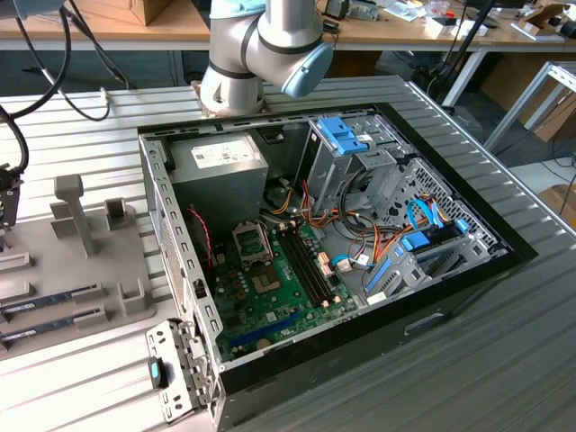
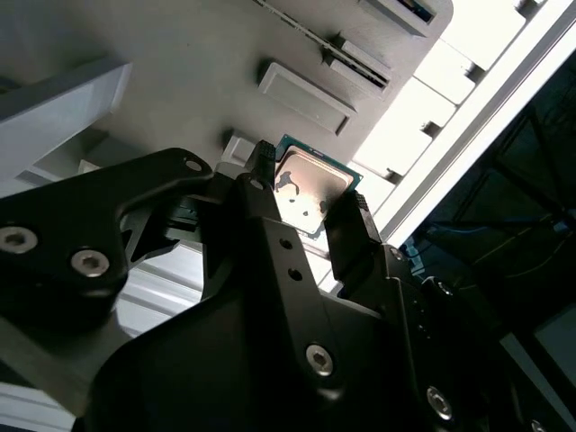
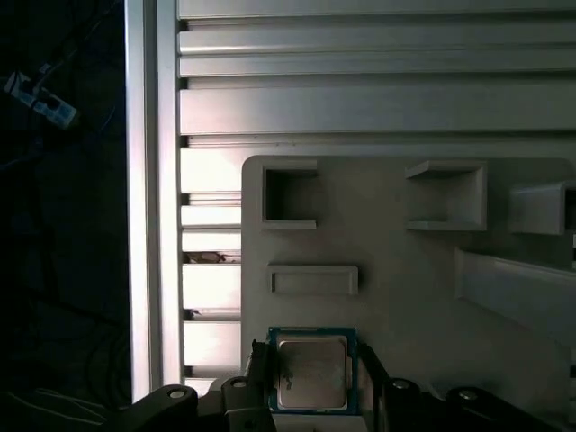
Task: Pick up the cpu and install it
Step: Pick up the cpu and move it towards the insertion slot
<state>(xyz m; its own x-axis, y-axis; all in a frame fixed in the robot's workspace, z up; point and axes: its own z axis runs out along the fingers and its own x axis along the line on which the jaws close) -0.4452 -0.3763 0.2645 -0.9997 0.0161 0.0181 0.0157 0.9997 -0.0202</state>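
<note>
Exterior view looks down over the computer case; both wrist views hang close above the tray, sharing the cpu

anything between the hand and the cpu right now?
Nothing visible. In both wrist views the hand is right at the cpu, which it holds above the grey tray. No cable, part or other object sits between them.
</note>
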